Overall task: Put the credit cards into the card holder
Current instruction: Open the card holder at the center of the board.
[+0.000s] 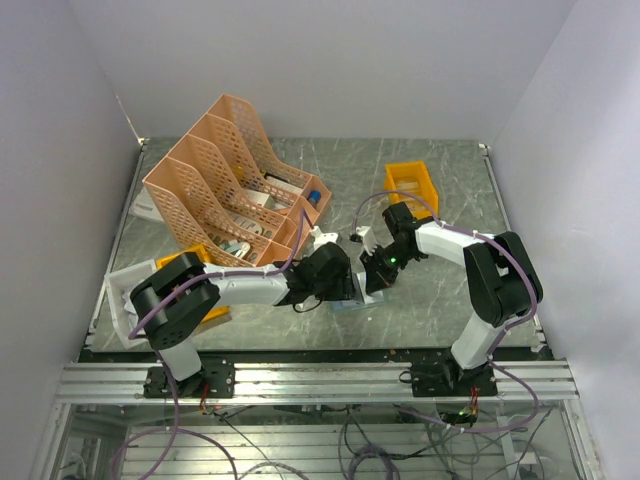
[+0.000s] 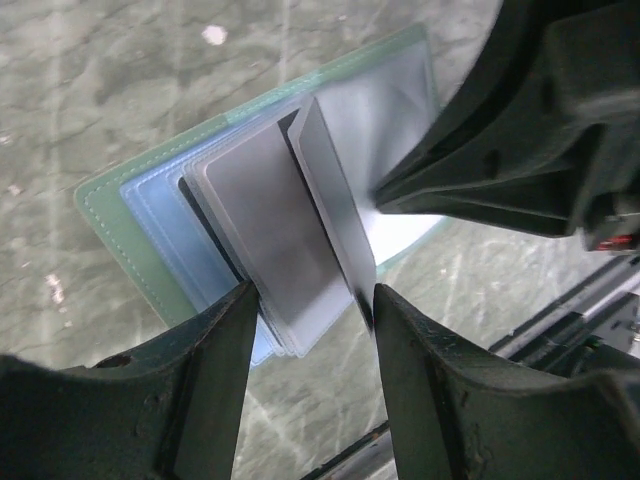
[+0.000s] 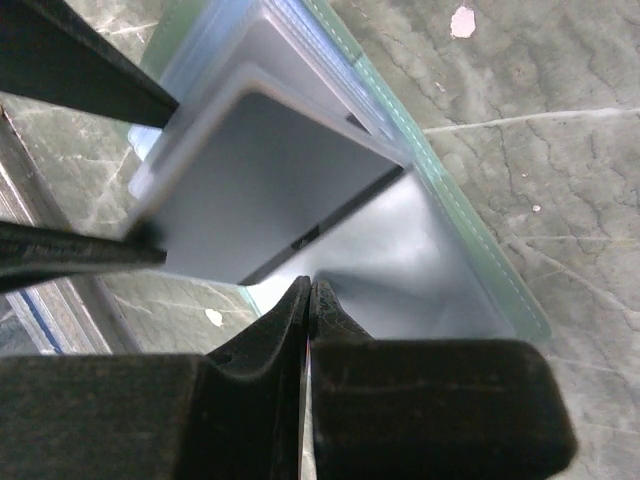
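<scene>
card holder (image 2: 110, 215): laid open and flat on the table near its front edge, between the two gripper heads; a grey-green stitched rim is seen around pale blue inner leaves
credit cards (image 2: 265, 225): a small grey stack is set on the blue leaves; the top card is tilted up on edge, the rest lie flat
left gripper (image 2: 310, 300): jaws are set about half apart with the near ends of the cards between them; one finger is met by the stack, the other by the tilted card; a firm grip cannot be told
right gripper (image 3: 308, 287): tips are pressed together at the edge of a clear pocket leaf beside the cards; whether the leaf is pinched cannot be told
in the way: the card holder is crowded from both sides by the two heads, the right tip just beside the tilted card
around: a peach file rack (image 1: 230, 185) at the back left, an orange bin (image 1: 412, 187) at the back right and a white tray (image 1: 118, 290) at the left edge, all well apart from the card holder
surface: the table (image 1: 430, 320) is grey-green, veined like marble, with pale flecks
room: plain pale walls (image 1: 340, 60) on three sides; an aluminium rail (image 1: 320, 382) under the arm bases
views: in the top view the card holder is almost wholly hidden under the heads; the cards are shown only by the wrist views, and the closed right tips plainly only by the right wrist view
</scene>
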You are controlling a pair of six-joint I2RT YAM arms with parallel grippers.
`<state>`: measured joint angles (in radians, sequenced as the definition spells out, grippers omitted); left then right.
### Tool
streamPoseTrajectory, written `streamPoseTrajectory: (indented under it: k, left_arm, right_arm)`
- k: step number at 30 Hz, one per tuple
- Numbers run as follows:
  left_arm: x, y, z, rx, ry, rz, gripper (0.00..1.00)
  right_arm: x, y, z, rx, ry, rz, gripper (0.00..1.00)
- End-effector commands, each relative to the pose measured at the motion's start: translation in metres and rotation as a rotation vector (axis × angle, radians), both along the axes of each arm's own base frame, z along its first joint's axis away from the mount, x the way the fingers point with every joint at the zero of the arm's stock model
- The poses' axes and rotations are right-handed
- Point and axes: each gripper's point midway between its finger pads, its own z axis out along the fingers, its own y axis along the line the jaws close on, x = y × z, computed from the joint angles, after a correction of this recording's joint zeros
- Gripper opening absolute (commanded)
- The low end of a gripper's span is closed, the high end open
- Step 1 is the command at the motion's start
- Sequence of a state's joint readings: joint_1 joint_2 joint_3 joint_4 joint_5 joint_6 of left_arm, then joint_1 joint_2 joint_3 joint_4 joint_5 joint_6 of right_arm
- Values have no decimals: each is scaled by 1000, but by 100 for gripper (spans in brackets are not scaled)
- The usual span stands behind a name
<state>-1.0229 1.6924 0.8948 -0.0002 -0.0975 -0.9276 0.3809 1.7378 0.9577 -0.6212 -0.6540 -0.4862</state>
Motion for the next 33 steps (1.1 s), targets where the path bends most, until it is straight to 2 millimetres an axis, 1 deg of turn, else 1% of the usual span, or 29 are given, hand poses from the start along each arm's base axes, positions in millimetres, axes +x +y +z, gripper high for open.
streamPoseTrajectory:
  k: [1,5,12,15,17,20,23,25,27,30,32,33]
  left_arm:
    - [4,-43,44,-206,-40,-61,60]
    - [5,-52,48,-242,-41,-71,60]
    - [8,-64,64,-316,-63,-81,60]
    - [11,-73,67,-342,-68,-92,60]
    - [12,-80,65,-353,-67,-102,60]
    - [16,-90,61,-368,-65,-111,60]
    - [22,-100,61,-378,-79,-118,60]
    - [28,-106,58,-367,-98,-124,60]
    - [33,-110,60,-364,-121,-125,60]
    - [39,-104,72,-343,-175,-110,60]
    - [41,-89,82,-330,-223,-85,60]
    - [41,-79,88,-321,-247,-70,60]
  right_arm:
    - [6,0,1,-1,-19,-4,1]
    - [11,-2,9,25,-33,-27,2]
    - [20,-8,19,36,-64,-54,4]
    - [30,-16,28,54,-84,-97,6]
    - [36,-23,36,72,-101,-126,7]
    - [46,-36,47,92,-136,-179,14]
    - [55,-48,57,102,-172,-227,18]
    - [60,-55,63,112,-190,-255,19]
    - [63,-62,68,124,-215,-275,20]
    - [56,-56,78,182,-240,-229,20]
    - [45,-43,85,261,-225,-171,20]
    - [40,-37,85,282,-209,-149,20]
